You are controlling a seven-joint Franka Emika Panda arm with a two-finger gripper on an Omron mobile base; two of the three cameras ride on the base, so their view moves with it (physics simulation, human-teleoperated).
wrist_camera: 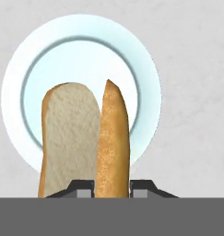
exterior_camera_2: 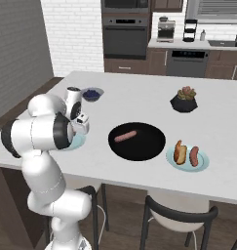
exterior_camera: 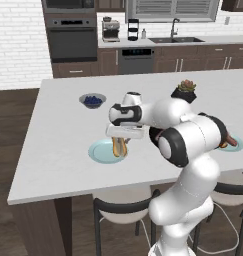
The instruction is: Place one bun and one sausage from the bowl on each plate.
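My gripper point(exterior_camera: 122, 142) is shut on a bun point(exterior_camera: 118, 148) and holds it just over the left pale blue-green plate point(exterior_camera: 99, 152). The hand view looks down the split bun point(wrist_camera: 85, 138), clamped on its crust half between the fingertips point(wrist_camera: 84, 189), with that bare plate point(wrist_camera: 81, 60) below. The wide black bowl point(exterior_camera_2: 144, 146) sits mid-counter with one sausage point(exterior_camera_2: 125, 136) in it. To its right, the second plate point(exterior_camera_2: 202, 165) carries a bun point(exterior_camera_2: 179, 151) and a sausage point(exterior_camera_2: 194, 155). My arm hides most of the left plate point(exterior_camera_2: 77, 143) in the right base view.
A small grey bowl of blueberries point(exterior_camera: 93, 100) stands beyond the left plate. A black plant pot point(exterior_camera_2: 184, 100) sits at the far right of the counter. Stools point(exterior_camera_2: 181, 215) stand under the near counter edge.
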